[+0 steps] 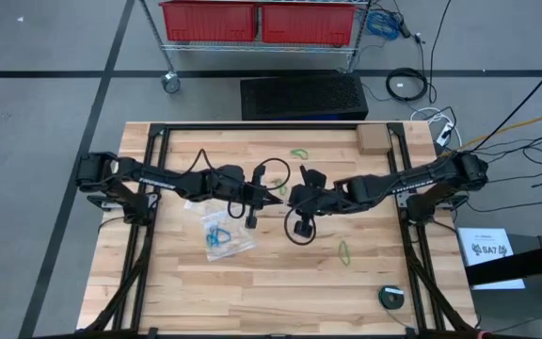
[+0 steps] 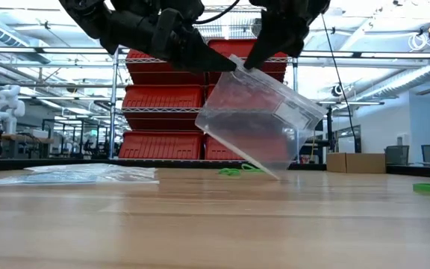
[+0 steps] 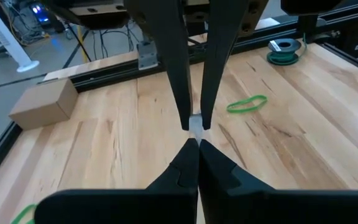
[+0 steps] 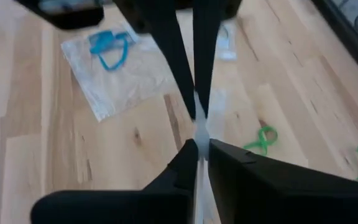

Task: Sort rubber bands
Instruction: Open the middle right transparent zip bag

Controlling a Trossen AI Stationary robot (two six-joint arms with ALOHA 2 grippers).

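Pincer, left (image 2: 226, 66): clamped on clear bag (image 2: 260, 119) rim. Pincer, right (image 2: 251, 63): clamped opposite, stretching mouth open above worktop (image 2: 215, 224) for rubber bands (image 1: 344, 251).

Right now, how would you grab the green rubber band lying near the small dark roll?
Come straight down and pinch one long side of the green rubber band, one finger inside the loop, one outside. It lies flat and thin on the table, so a sideways reach would probably only scrape wood.
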